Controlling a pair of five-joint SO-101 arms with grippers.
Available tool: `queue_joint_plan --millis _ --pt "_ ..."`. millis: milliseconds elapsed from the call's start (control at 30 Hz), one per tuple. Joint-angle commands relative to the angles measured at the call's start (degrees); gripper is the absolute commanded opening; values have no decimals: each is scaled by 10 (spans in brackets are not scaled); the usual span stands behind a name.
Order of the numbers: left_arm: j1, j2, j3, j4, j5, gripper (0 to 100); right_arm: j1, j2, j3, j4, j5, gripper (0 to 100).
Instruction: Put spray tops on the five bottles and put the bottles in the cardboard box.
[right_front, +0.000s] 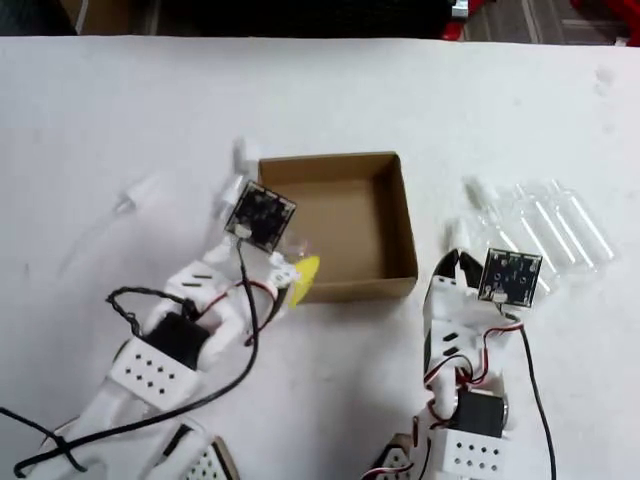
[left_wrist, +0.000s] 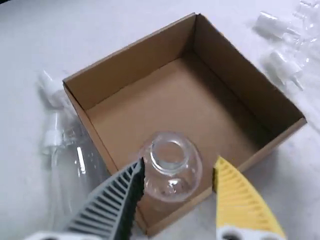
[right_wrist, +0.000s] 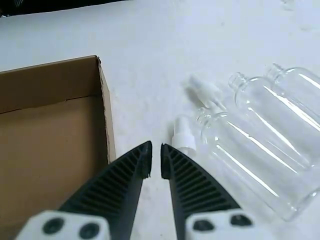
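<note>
The cardboard box (right_front: 385, 215) stands open at mid-table, its brown floor (left_wrist: 175, 100) bare but for a clear bottle. My left gripper (left_wrist: 177, 172) is open around the clear bottle (left_wrist: 172, 160) with an open neck and no spray top, standing upright in the box's near left corner. A capped bottle (left_wrist: 65, 150) lies outside the box beside its wall. My right gripper (right_wrist: 155, 159) hovers shut and holds nothing, between the box wall (right_wrist: 106, 120) and a row of uncapped clear bottles (right_wrist: 265, 130) lying on the table. Two white spray tops (right_wrist: 184, 137) (right_wrist: 205, 92) lie by the bottle necks.
The white table (right_front: 320, 90) stretches wide behind the box. A loose spray top with its tube (right_front: 130, 198) lies at the left. Black cables (right_front: 150, 300) trail around the left arm's base near the front edge.
</note>
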Motion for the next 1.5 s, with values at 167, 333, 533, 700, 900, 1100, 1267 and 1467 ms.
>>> queue_joint_plan --millis 167,333,533,700,900,1100,1267,1467 --pt "-7 -2 -88 73 28 233 3 0 2 -8 6 17" --pt "-7 -2 -207 178 29 233 2 0 2 -8 6 17" --pt "-21 -2 -352 309 27 234 2 0 2 -8 6 17" --pt "-114 -2 -429 382 25 234 2 0 3 -8 6 17" --pt "-247 -2 -448 428 28 232 2 0 3 -7 6 17" --pt "-308 -2 -407 428 25 231 2 0 3 -7 6 19" --pt "-409 -2 -344 409 23 233 2 1 3 -7 6 19" --pt "-444 0 -302 330 15 233 2 1 3 -7 6 19"
